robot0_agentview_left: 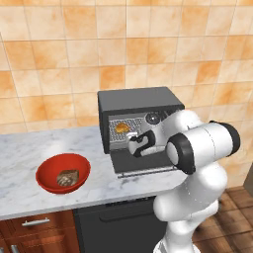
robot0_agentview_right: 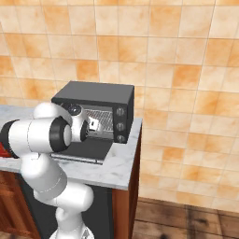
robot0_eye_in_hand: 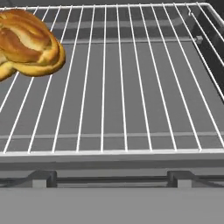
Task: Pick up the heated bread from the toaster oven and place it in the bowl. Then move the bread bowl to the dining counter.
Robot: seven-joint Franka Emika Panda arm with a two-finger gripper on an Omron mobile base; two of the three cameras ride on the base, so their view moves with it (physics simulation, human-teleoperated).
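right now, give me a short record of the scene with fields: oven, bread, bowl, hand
oven: on the marble counter, door dropped open, wire rack inside
bread: golden piece lying on the rack, toward its left side in the left base view
bowl: red, on the counter left of the oven, with a darker bread lump in it
hand: open, holding nothing, in front of the open oven, apart from the bread
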